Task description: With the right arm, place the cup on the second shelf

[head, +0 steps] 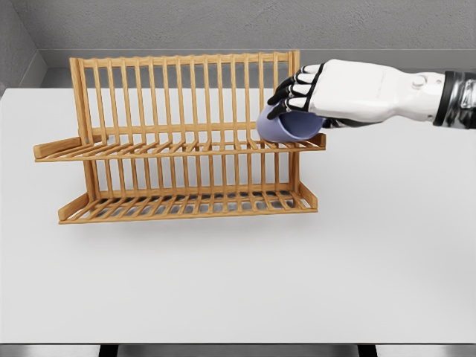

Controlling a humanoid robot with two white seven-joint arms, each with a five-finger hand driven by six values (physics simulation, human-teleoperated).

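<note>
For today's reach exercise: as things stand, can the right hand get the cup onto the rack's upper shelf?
Probably yes: the right hand already holds the cup at the upper shelf, right end, nothing blocking.

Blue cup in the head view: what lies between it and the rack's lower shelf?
Only the upper shelf of the wooden dish rack lies between; the right hand grips the blue cup at it.
</note>
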